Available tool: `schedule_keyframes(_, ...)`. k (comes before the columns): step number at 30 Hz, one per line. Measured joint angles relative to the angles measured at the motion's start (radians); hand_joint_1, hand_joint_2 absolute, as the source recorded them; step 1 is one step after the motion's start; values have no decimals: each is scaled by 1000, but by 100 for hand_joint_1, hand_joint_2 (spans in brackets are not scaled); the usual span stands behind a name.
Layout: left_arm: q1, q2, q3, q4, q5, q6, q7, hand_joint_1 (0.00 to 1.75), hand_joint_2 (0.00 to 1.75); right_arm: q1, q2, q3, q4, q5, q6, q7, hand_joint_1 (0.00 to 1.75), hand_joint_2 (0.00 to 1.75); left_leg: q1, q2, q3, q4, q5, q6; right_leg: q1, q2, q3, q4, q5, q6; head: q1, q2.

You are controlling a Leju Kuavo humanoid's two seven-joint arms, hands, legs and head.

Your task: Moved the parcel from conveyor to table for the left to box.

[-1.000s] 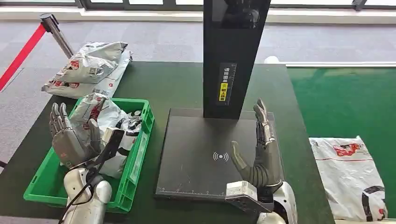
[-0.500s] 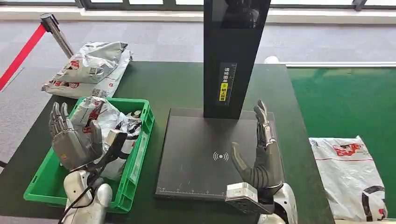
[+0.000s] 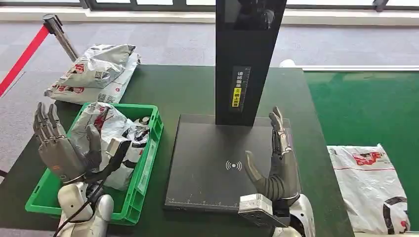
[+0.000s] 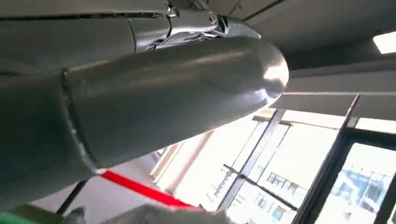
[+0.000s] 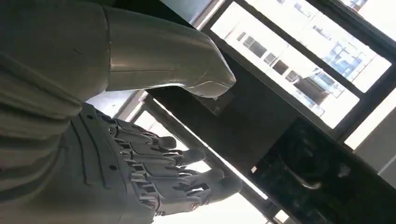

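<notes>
Both hands are held open and empty, while a parcel lies on the conveyor at the right.

The left hand [image 3: 62, 148] is raised with fingers spread and nothing in it, over the near left edge of the green crate [image 3: 143, 170], in which grey and white mail bags [image 3: 116, 131] are piled. The right hand [image 3: 276, 165] is held upright with fingers apart and thumb out, empty, above the right part of the black scanner plate [image 3: 207, 168] on the dark green tabletop [image 3: 183, 89]. A black scanner column [image 3: 247, 59] stands at the plate's far edge. The white parcel [image 3: 368, 185] lies flat on the green conveyor [image 3: 365, 108], right of the tabletop. More bags [image 3: 94, 71] are stacked at the far left corner of the tabletop.
</notes>
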Motion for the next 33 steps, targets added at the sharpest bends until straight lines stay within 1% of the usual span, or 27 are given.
schedule_keyframes(2,0,-11,-6,-56,3,0,-27,0,0,-1,0,0,0,0,-14,0,0,175,0,0,0,0,0,0,0,0,0,0,0,0,0,0)
schedule_keyframes(3,0,-16,-11,-84,8,1,-40,0,0,-1,0,0,0,-2,-19,0,0,0,0,0,-1,0,0,0,0,0,0,0,0,0,0,0)
schedule_keyframes(6,0,-27,-20,-141,28,3,-77,0,0,-1,0,0,1,-6,-35,3,0,0,0,0,-1,0,0,0,0,0,0,0,0,0,0,0)
schedule_keyframes(7,-1,-44,-17,-146,80,3,-139,0,0,0,2,0,1,-13,-64,12,0,0,0,0,0,0,0,0,0,0,-1,-1,0,0,0,0)
schedule_keyframes(9,-1,-90,-1,-127,329,-17,-388,0,0,3,11,-11,1,-45,-149,41,0,0,-1,-2,-1,1,0,0,-1,-2,0,-1,0,0,0,0)
schedule_keyframes(10,3,-93,-14,-105,530,-82,-518,0,0,2,13,-26,3,-24,-185,86,0,175,-1,-2,-1,1,0,1,0,-2,0,-1,0,0,0,0)
schedule_keyframes(11,7,-93,-45,-91,780,-202,-604,0,0,-3,12,-57,13,9,-189,143,0,175,0,-2,-1,1,0,1,0,-2,0,-1,0,0,0,0)
schedule_keyframes(12,10,-91,-77,-84,988,-318,-636,0,0,-14,11,-91,28,37,-171,182,0,175,-1,-1,-1,1,0,1,0,-1,0,-1,1,1,0,0)
schedule_keyframes(13,9,-81,-123,-76,1295,-467,-628,0,0,-33,7,-155,62,76,-133,229,0,175,-1,-1,-1,2,0,1,-1,-1,0,-1,2,2,-1,0)
schedule_keyframes(14,10,-78,-161,-66,1550,-555,-618,0,0,-51,3,-218,94,112,-113,256,0,175,-1,-1,-2,3,0,1,-1,-1,-1,-1,2,3,0,0)
schedule_keyframes(15,15,-70,-192,-57,1751,-615,-618,0,0,-63,-8,-274,122,147,-101,275,0,175,-1,-2,-3,4,1,2,-1,-1,-1,-1,2,3,1,0)
schedule_keyframes(17,18,-52,-233,-44,1963,-683,-619,0,0,-79,-32,-361,164,180,-79,284,0,175,-1,-2,-4,5,1,3,-1,-2,-1,-1,3,4,0,0)
schedule_keyframes(18,19,-42,-244,-38,1999,-703,-621,0,0,-82,-40,-401,181,184,-72,281,0,175,-1,-2,-4,5,1,3,-1,-2,-1,-1,3,4,0,0)
schedule_keyframes(19,20,-37,-248,-34,1974,-712,-621,0,0,-85,-46,-429,192,188,-67,279,0,175,-1,-2,-5,5,1,3,-1,-2,-1,-1,3,4,0,0)
schedule_keyframes(23,23,-22,-264,-17,1555,-730,-621,0,0,-88,-52,-508,218,204,-58,277,0,175,-1,-2,-6,5,1,3,-1,-2,-3,-1,3,4,0,0)
schedule_keyframes(24,23,-21,-265,-14,1516,-732,-621,0,0,-88,-52,-515,223,209,-57,282,0,175,0,-2,-6,5,1,3,-1,-2,-3,-1,3,4,0,0)
schedule_keyframes(27,23,-10,-271,-5,1518,-780,-634,0,0,-86,-70,-553,240,302,-46,417,0,175,0,-2,-6,5,0,3,0,-2,-4,-1,3,4,-1,0)
schedule_keyframes(29,24,-3,-271,1,1518,-817,-649,0,0,-83,-98,-594,264,328,-28,464,0,175,0,-3,-7,5,0,4,-1,-3,-4,-1,3,4,0,0)
schedule_keyframes(31,24,4,-272,8,1511,-858,-663,0,0,-79,-125,-663,295,364,-4,514,0,175,0,-3,-7,6,0,4,-1,-3,-4,-1,3,4,0,0)
schedule_keyframes(33,22,8,-272,16,1498,-879,-669,0,0,-72,-148,-742,329,384,35,531,0,175,-1,-2,-7,6,-1,5,-1,-2,-4,-1,3,4,0,0)
